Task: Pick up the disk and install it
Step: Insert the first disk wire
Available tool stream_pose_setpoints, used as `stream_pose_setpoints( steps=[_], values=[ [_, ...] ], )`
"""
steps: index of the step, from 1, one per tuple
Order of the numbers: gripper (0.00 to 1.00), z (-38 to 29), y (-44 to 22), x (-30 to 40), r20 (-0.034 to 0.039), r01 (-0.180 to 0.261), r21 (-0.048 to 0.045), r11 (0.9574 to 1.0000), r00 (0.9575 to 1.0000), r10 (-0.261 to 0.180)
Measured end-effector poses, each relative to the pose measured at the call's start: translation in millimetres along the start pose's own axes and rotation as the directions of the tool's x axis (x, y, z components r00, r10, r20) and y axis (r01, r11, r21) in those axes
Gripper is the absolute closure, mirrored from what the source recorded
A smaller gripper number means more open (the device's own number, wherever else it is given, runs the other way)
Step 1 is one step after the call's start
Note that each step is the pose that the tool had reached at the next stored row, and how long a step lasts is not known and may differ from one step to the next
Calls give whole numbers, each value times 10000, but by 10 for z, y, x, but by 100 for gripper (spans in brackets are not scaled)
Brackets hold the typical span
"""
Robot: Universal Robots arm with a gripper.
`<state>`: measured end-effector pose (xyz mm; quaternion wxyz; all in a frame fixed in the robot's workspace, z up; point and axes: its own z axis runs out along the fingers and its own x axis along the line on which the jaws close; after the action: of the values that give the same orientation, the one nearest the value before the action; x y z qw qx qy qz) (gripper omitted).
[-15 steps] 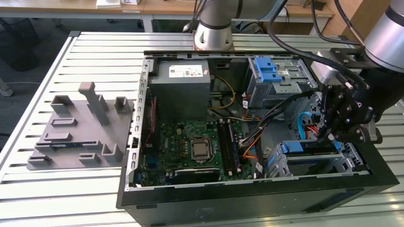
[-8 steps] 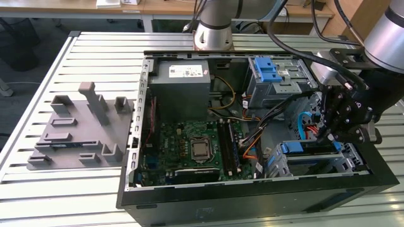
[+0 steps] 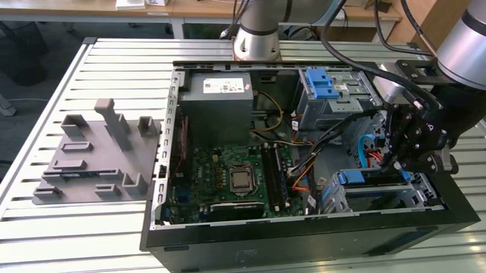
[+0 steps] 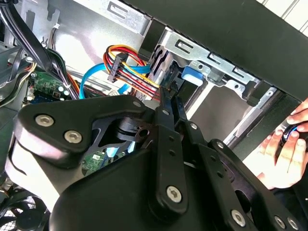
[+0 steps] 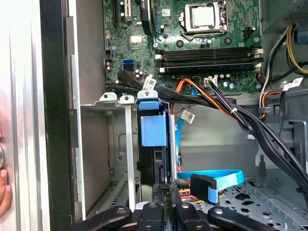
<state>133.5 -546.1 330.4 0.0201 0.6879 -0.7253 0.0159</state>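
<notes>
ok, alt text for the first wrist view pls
The gripper sits at a blue-railed disk standing on edge in a metal drive bay of an open computer case, with the motherboard beyond and a light-blue cable beside it.

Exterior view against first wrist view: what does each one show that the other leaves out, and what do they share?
The exterior view takes in the grey fixture block on the slatted table, the arm's base and the power supply. The first wrist view adds a person's fingertips beside the case wall and the blue cable's black connector. Both show the motherboard, the orange wire bundle, and the gripper at the disk, which stands in the lower bay.
</notes>
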Motion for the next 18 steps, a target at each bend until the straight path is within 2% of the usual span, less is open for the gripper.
stream_pose_setpoints(
  steps=[13, 15, 16, 18],
  values=[
    [84, 28, 0, 0, 4, 1, -17, 10000, 10000, -1],
    [82, 19, 0, 0, 12, 0, -18, 10000, 10000, 0],
    [76, 7, 0, 1, 7, 1, -17, 10000, 10000, -1],
    [76, -18, 0, 2, 5, 0, -17, 10000, 10000, 0]
  ],
)
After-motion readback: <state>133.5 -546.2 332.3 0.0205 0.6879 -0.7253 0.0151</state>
